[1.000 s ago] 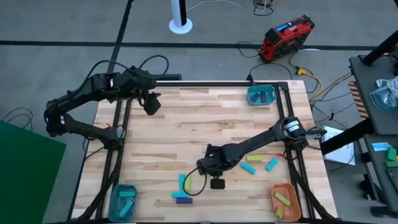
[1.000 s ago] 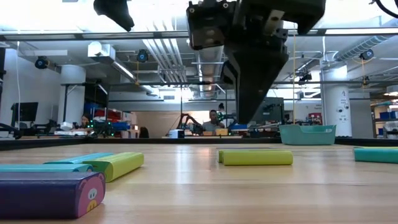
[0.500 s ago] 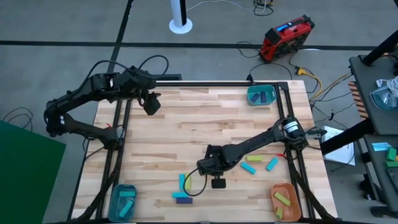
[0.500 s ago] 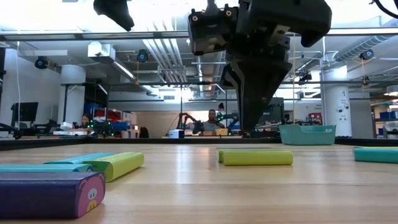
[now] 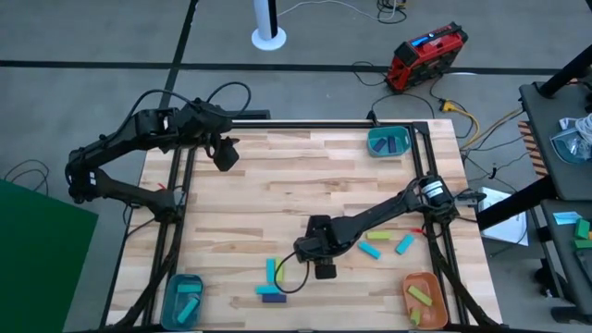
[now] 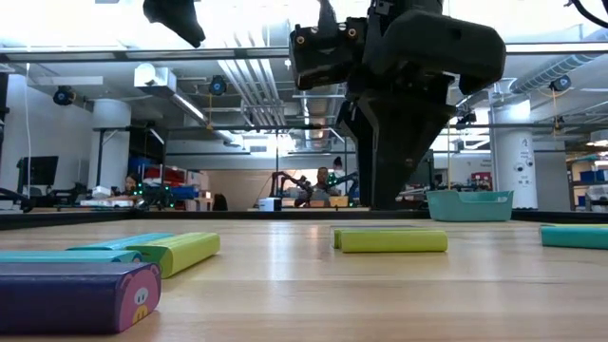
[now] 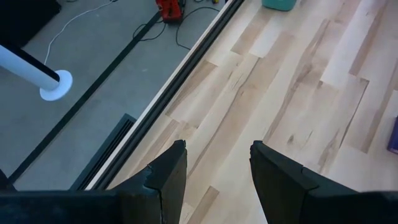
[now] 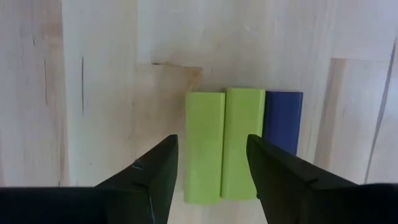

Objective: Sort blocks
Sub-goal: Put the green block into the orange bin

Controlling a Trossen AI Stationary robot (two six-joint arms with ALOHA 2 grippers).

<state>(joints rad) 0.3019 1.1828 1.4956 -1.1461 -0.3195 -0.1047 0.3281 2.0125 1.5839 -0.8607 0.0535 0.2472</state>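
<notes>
Two yellow-green blocks [image 8: 222, 149] lie side by side on the table, with a dark purple block [image 8: 283, 121] against them. My right gripper [image 8: 211, 142] hangs open over them, fingers pointing down, clear of the pair [image 6: 391, 240]. In the high view this gripper [image 5: 324, 269] is at the table's near middle and hides those blocks. A cyan block [image 5: 271, 270] and a purple block [image 5: 272, 297] lie to its left. A yellow-green block [image 5: 377, 236] and two cyan blocks [image 5: 404, 244] lie to its right. My left gripper [image 5: 225, 157] waits open over the far left.
A teal bowl [image 5: 388, 141] holding purple blocks stands at the far right corner. Another teal bowl [image 5: 183, 298] with cyan blocks is at the near left corner. An orange bowl [image 5: 425, 297] with yellow-green blocks is at the near right corner. The table's middle is bare wood.
My right gripper has come down a little toward the yellow-green blocks and has turned somewhat about its own upright axis. The blocks have stayed where they were.
</notes>
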